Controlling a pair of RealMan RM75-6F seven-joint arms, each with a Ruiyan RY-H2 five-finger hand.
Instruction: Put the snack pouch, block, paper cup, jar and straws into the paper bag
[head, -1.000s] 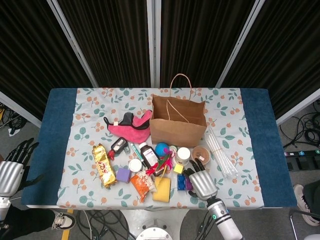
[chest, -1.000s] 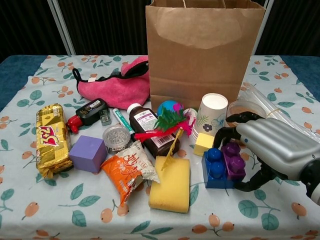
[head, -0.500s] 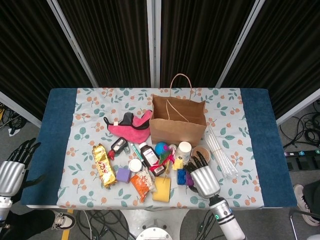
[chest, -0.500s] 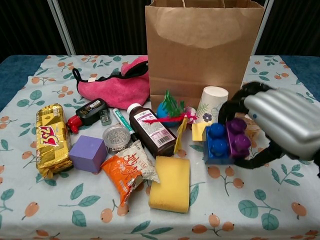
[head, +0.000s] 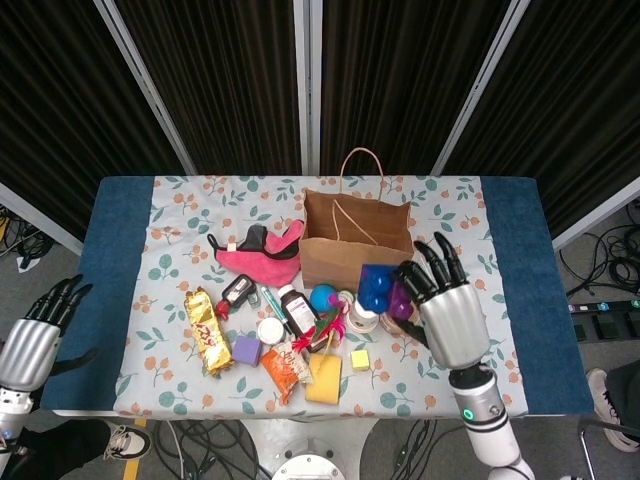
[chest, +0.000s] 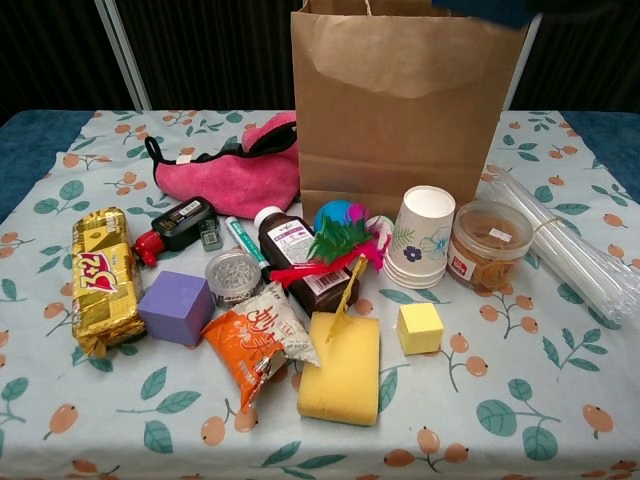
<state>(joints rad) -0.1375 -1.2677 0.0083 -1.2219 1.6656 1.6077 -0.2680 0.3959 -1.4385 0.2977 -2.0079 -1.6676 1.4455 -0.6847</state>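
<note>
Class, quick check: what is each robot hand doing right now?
Left hand: open, holding nothing, off the table's left edge.
Right hand: holding the blue and purple block, raised near the paper bag.

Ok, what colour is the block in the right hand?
Blue and purple: the block held by the right hand shows best in the head view.

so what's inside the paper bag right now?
In the head view the paper bag stands open; only its brown inner walls and handle cords show. The floor is hidden by the front wall. The right hand holds the blue-and-purple block outside it.
</note>
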